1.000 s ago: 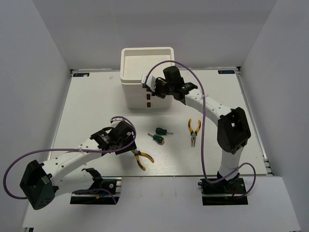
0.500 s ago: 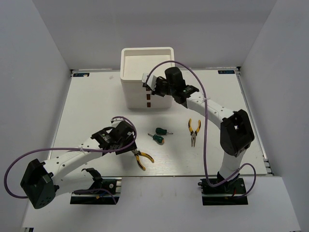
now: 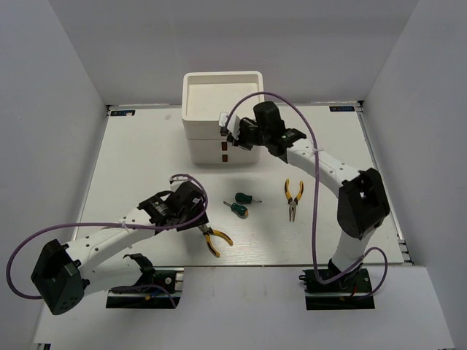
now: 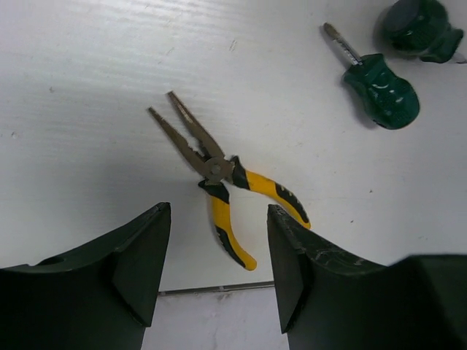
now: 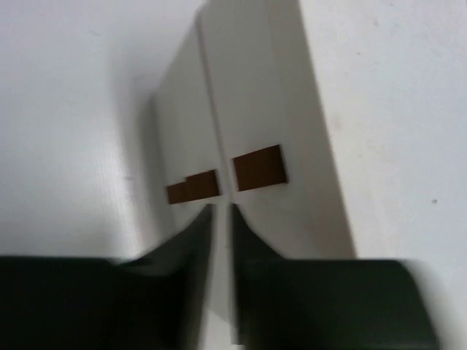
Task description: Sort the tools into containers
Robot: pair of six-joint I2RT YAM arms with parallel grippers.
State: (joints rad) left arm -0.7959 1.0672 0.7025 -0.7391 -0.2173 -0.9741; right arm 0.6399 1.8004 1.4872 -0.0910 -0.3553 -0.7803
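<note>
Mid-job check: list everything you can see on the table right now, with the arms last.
organizer: one, white, far middle of the table, tray top over three drawers
handles: three, brown, on the drawer fronts
pliers: two, yellow handles; this pair at the near edge below the left claw, the other right of the screwdrivers
stubby screwdrivers: two, green, mid-table; the second close beside the first
table: one, white
left claw: one, black, open, above the near pliers, holding nothing
right claw: one, black, open only a crack, at the drawer fronts, holding nothing
</note>
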